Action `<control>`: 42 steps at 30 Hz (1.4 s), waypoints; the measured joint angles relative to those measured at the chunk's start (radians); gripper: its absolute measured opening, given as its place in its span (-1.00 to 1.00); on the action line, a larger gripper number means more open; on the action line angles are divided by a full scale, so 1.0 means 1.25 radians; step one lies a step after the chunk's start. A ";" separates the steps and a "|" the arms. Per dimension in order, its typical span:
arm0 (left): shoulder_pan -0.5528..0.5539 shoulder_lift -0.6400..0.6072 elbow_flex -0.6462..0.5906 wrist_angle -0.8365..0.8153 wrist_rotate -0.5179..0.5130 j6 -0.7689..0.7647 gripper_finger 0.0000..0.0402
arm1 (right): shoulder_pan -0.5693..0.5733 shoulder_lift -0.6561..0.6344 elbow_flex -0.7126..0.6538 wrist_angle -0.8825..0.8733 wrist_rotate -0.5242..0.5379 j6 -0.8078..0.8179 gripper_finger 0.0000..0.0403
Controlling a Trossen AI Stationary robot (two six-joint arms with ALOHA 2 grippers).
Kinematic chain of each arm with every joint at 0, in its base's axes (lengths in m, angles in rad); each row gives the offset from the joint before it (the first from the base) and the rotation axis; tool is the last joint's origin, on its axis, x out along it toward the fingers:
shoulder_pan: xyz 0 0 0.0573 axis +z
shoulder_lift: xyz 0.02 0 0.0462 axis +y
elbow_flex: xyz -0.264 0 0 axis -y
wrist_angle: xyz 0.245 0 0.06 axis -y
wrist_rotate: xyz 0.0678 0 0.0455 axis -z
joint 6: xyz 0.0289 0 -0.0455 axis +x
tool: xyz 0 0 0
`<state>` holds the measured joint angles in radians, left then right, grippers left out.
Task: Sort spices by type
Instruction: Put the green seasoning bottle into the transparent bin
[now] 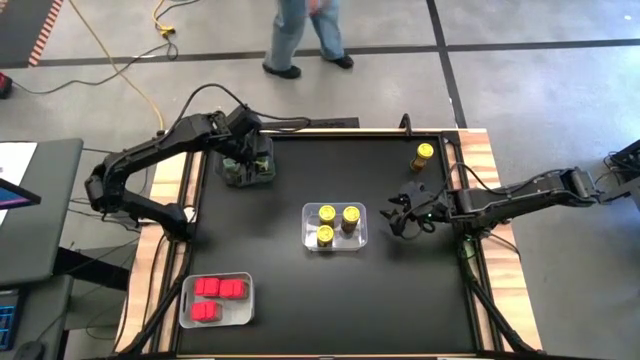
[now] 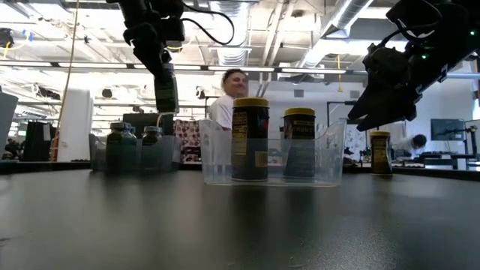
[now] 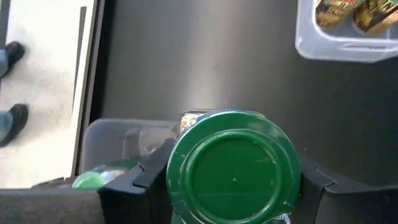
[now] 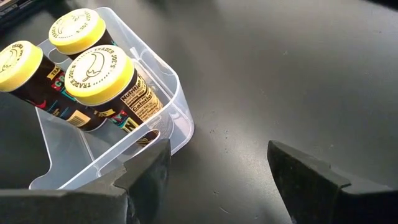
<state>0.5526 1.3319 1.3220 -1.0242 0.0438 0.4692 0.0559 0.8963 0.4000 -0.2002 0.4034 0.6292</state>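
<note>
The left end effector (image 3: 233, 186) clamps a green-lidded jar (image 3: 233, 171) between its fingers; the right end effector (image 4: 217, 174) gapes empty beside yellow-lidded jars (image 4: 99, 71).

3 yellow-lidded spice jars (image 4: 93, 78) stand in clear bin (image 4: 177, 118) on black table (image 4: 280, 74). Right gripper (image 4: 217, 174) fingers (image 4: 149, 171) spread apart, nothing between them, just beside the bin's corner.

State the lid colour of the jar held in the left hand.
Dark green; the lid of the jar shows best in the left wrist view, between the left hand's fingers.
</note>
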 joint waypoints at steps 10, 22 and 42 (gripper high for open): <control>0.000 0.003 0.000 -0.047 -0.043 -0.004 0.00 | 0.000 0.000 0.000 -0.001 0.000 0.000 0.47; 0.002 0.003 0.000 -0.050 -0.021 0.015 0.00 | 0.000 0.000 0.000 -0.001 0.000 0.000 0.47; 0.134 0.012 -0.105 0.011 0.026 0.136 0.00 | 0.000 0.000 0.000 -0.002 0.000 0.000 0.47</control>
<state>0.7196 1.3472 1.1912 -1.0104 0.0765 0.6391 0.0563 0.8963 0.4000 -0.2031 0.4034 0.6289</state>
